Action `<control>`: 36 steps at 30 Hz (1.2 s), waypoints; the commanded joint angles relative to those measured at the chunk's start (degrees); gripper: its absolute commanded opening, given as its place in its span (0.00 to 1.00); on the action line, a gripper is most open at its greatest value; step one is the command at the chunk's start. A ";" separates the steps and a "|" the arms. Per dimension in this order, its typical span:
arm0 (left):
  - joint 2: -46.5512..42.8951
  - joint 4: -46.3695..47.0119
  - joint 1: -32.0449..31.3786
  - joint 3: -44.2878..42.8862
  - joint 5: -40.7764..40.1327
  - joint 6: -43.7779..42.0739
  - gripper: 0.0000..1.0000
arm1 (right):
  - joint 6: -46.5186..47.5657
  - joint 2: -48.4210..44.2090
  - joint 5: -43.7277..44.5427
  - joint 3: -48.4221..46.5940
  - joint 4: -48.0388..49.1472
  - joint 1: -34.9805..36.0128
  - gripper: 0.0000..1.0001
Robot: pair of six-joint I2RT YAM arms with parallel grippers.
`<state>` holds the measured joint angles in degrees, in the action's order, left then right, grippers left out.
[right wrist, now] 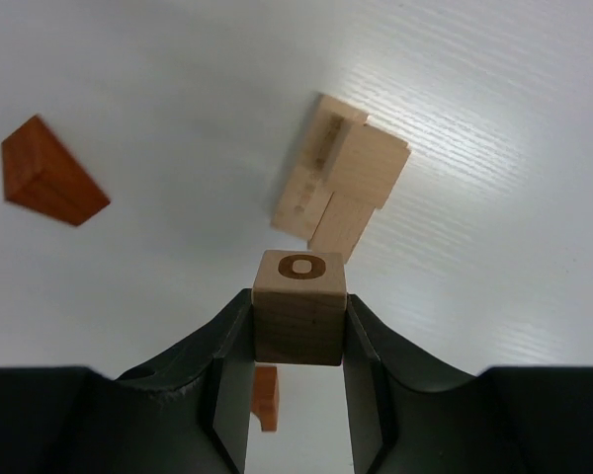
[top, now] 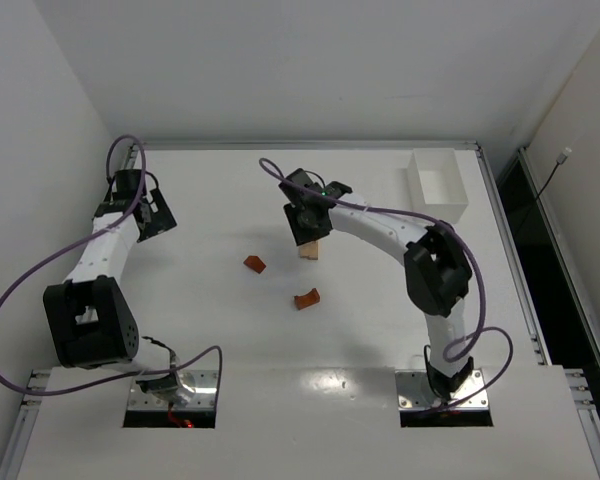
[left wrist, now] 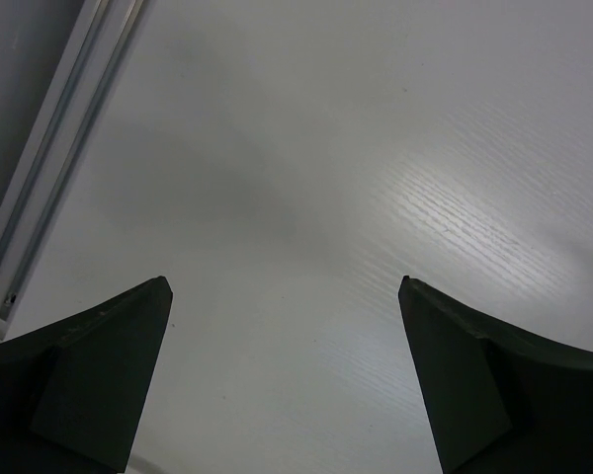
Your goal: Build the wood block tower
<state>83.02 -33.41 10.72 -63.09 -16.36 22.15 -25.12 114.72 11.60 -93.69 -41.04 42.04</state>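
Note:
My right gripper (right wrist: 298, 314) is shut on a light tan cube (right wrist: 298, 292) marked with a dark "O". It holds the cube above the table, just short of the tower (right wrist: 340, 184), a small stack of tan blocks. In the top view this gripper (top: 305, 228) hangs over the tower (top: 308, 251) at mid-table. A reddish-orange wedge (top: 255, 264) lies to the tower's left and also shows in the right wrist view (right wrist: 49, 180). A reddish-orange arch piece (top: 307, 299) lies nearer the bases and shows between the right fingers (right wrist: 266, 397). My left gripper (left wrist: 282, 288) is open and empty over bare table at the far left (top: 160, 216).
A white rectangular box (top: 437, 183) stands at the back right. A metal rail (left wrist: 59, 148) runs along the table's left edge beside the left gripper. White walls close in the table at the left, back and right.

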 commanded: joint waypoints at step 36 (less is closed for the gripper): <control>-0.67 1.42 2.37 -1.77 2.39 0.79 1.00 | -17.32 3.40 -3.95 0.97 1.31 -4.16 0.00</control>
<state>83.02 -33.30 12.69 -63.11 -14.33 22.92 -39.83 119.31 7.35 -92.68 -41.82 37.63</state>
